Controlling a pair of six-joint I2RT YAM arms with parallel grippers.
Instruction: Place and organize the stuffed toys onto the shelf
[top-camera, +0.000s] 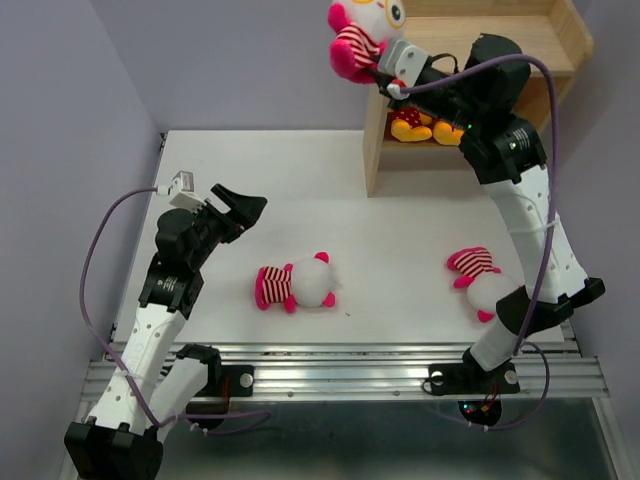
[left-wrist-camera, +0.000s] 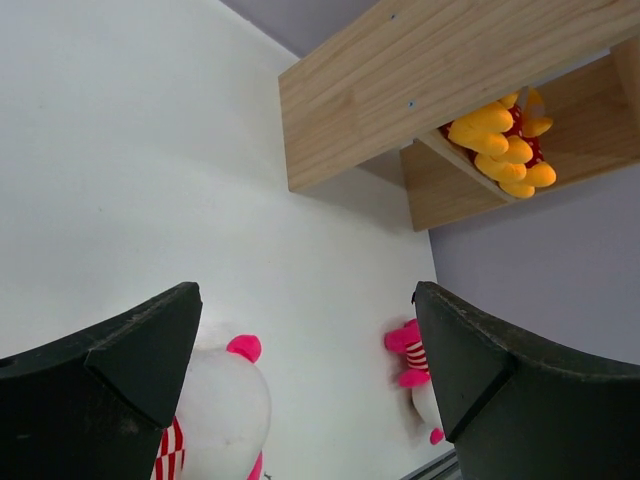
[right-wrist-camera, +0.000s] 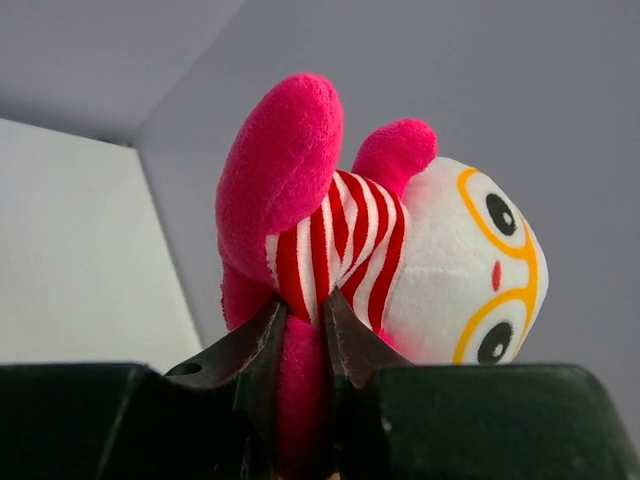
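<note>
My right gripper (top-camera: 386, 72) (right-wrist-camera: 305, 305) is shut on the pink lower body of a white-headed, pink-and-white striped stuffed toy (top-camera: 358, 32) (right-wrist-camera: 400, 240). It holds that toy up in the air by the upper left corner of the wooden shelf (top-camera: 374, 150) (left-wrist-camera: 400, 90). Yellow-orange toys (top-camera: 420, 126) (left-wrist-camera: 500, 145) lie in the shelf's lower tier. Two more striped toys lie on the table, one in the middle (top-camera: 295, 283) (left-wrist-camera: 225, 410) and one at the right (top-camera: 478, 278) (left-wrist-camera: 412, 355). My left gripper (top-camera: 243, 206) (left-wrist-camera: 305, 300) is open and empty, up and to the left of the middle toy.
The white table (top-camera: 300, 180) ends at a metal rail (top-camera: 350, 365) along its near edge. Purple walls close in the left and the back. A purple cable (top-camera: 100, 250) loops beside the left arm, and the right arm reaches over the toy at the right.
</note>
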